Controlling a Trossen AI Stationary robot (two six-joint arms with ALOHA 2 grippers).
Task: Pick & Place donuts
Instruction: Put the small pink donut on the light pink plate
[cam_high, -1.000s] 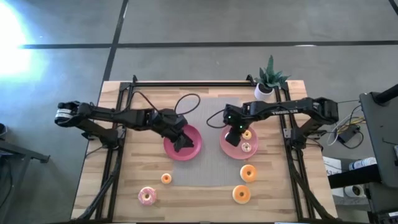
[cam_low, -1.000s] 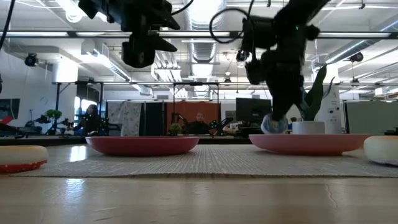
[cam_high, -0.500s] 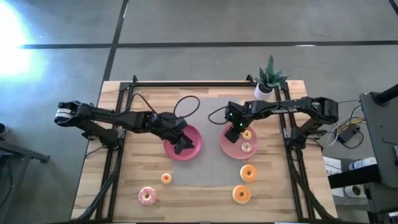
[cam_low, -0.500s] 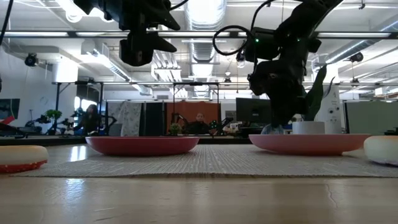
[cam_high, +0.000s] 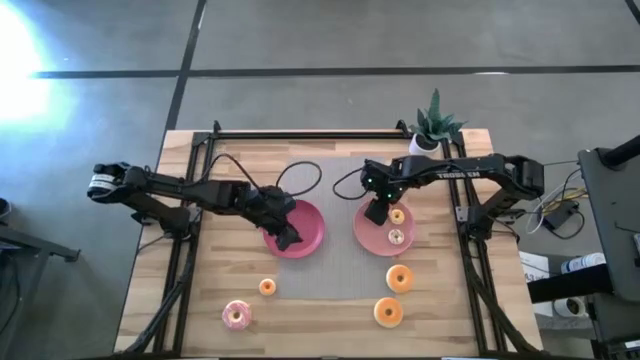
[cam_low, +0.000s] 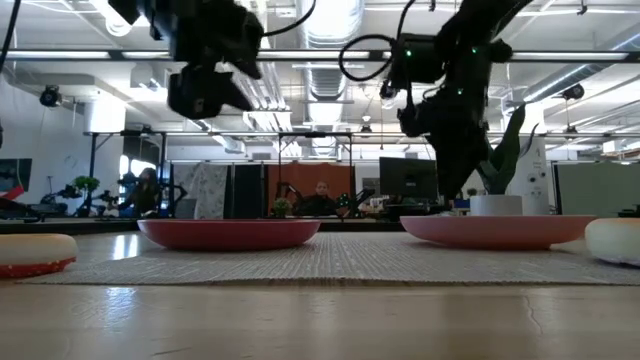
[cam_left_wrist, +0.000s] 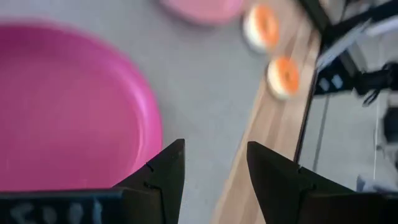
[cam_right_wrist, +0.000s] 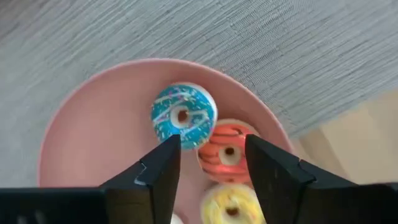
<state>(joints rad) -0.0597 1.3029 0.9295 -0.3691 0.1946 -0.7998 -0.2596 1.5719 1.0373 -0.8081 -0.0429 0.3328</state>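
Right wrist view shows the right gripper with fingers apart above the blue donut on the right plate, a donut probably light and stiff, best pinched across its ring; the left gripper hovers, fingers apart.

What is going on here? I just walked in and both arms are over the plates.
Two robot arms are sorting toy donuts onto pink plates. The right end effector hangs open above the right plate, where a blue donut, a red donut and a yellow donut lie. The left end effector hovers open and empty at the edge of the left plate. Four donuts lie loose on the table.
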